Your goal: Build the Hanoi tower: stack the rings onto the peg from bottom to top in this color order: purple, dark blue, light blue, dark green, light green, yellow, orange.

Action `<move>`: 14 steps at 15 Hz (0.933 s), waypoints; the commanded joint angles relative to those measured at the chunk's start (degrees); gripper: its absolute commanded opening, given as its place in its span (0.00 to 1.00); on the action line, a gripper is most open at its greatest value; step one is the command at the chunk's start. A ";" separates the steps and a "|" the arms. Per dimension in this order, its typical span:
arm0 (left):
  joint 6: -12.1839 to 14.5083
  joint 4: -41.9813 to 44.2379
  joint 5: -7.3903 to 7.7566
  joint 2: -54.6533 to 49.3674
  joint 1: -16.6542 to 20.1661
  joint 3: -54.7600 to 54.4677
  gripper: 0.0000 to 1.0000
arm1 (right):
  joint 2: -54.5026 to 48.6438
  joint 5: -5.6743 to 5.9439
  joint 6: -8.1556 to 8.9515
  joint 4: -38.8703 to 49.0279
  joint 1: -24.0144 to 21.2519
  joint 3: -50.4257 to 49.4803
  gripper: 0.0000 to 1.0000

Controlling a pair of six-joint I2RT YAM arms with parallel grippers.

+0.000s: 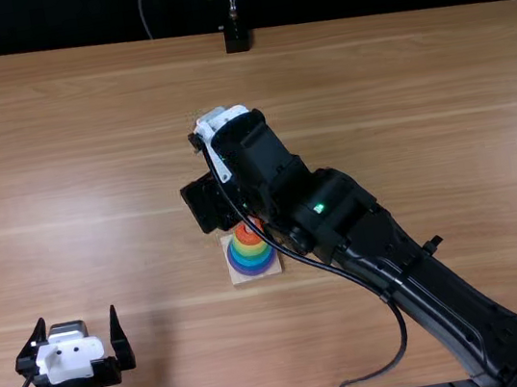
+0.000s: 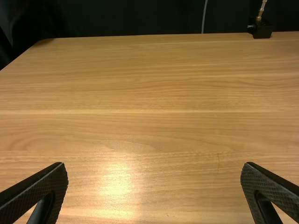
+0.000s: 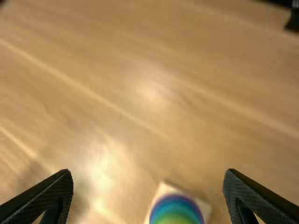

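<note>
tabletop [image 1: 400, 94], right claw [image 1: 209, 204] (spread wide)

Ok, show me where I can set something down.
Bare table lies between the left gripper and the ring tower, beyond that gripper toward the far edge, and right of the right arm. It is crowded at the tower, beside the right arm.

Three lookouts over one table [image 1: 417, 82].
From above the near edge, the top view faces steeply down; the left wrist view looks low across, sharing the table's far edge; the right wrist view, slanted and closer, shares the ring stack [image 1: 250, 251].
</note>
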 commanded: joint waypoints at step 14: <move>0.27 -4.55 -0.03 -0.67 0.48 -5.93 1.00 | -50.15 -1.15 -12.59 32.63 -36.04 -54.81 1.00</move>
